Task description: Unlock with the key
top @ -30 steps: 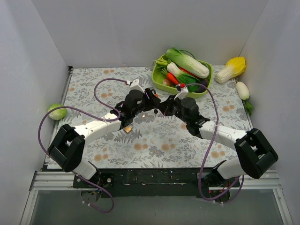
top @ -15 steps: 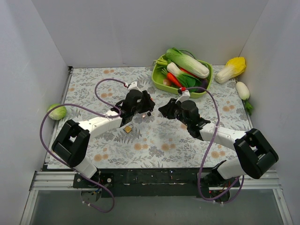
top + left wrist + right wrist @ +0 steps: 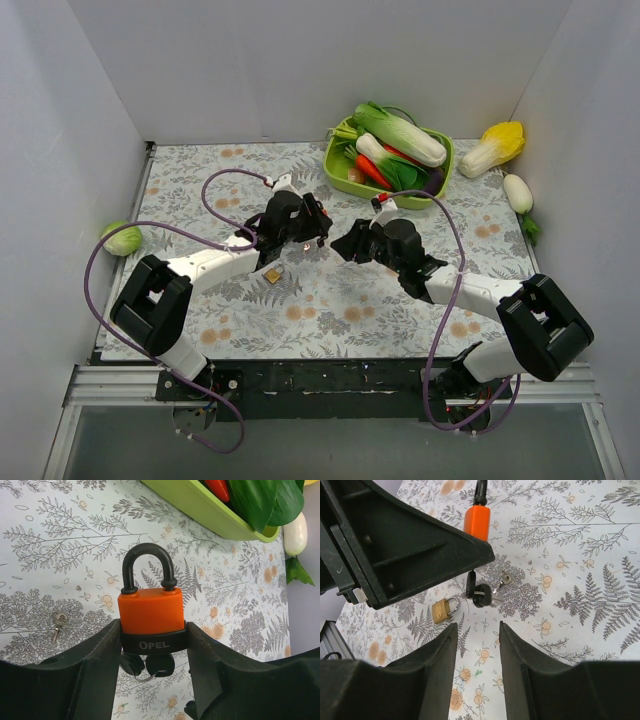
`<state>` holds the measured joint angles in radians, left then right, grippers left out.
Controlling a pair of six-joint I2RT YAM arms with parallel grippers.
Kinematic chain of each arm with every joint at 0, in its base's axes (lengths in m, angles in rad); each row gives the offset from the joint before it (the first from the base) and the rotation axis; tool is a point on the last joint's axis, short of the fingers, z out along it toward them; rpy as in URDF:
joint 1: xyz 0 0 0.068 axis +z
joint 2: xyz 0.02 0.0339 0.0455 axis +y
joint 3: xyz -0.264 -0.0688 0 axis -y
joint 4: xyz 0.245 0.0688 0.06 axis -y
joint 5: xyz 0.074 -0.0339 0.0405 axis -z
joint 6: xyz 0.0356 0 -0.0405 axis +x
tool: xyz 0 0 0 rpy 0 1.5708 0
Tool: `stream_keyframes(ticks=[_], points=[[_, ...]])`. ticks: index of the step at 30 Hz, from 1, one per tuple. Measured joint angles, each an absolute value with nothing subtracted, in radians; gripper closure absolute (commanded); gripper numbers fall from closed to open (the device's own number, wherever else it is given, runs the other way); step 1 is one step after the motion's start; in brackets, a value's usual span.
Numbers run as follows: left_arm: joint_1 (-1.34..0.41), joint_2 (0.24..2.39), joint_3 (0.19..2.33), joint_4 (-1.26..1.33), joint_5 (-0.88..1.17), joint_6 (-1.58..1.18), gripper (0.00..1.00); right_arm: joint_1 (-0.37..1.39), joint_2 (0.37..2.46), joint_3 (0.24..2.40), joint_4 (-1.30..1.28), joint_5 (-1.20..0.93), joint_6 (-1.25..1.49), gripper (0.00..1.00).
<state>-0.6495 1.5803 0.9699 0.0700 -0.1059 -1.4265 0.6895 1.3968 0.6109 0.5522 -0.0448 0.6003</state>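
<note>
Left wrist cam first: an orange padlock (image 3: pixel 150 607) with a black shackle is pinched at its black base by the left claw (image 3: pixel 152 636), shackle pointing away from the claw, over the floral worktop (image 3: pixel 60 540). The key (image 3: pixel 161 666) with the black head is seen right under the lock's bottom edge, beside a second black head on a ring. Whether the blade is seated in the keyhole can't be told. A plain silver key (image 3: pixel 58 625) is lying flat on the worktop off to the side. On the right wrist cam, the right claw (image 3: pixel 477 630) is spread with nothing gripped, near the hanging keys but apart from them. A brass padlock (image 3: pixel 445 610) is lying on the worktop nearby.
</note>
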Motion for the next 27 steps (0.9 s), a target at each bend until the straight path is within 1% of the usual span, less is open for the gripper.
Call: stream_keyframes(ticks=[11,21,27], points=[[-0.650,1.573,0.952,0.091,-0.062,-1.452,1.00,0.690,1.442,0.630,0.596,-0.105,0.587,0.61],[-0.650,1.558,0.943,0.103,-0.058,-1.455,1.00,0.690,1.480,0.686,0.609,-0.107,0.571,0.67],[-0.650,1.558,0.943,0.105,-0.058,-1.455,1.00,0.690,1.495,0.696,0.608,-0.107,0.571,0.68]])
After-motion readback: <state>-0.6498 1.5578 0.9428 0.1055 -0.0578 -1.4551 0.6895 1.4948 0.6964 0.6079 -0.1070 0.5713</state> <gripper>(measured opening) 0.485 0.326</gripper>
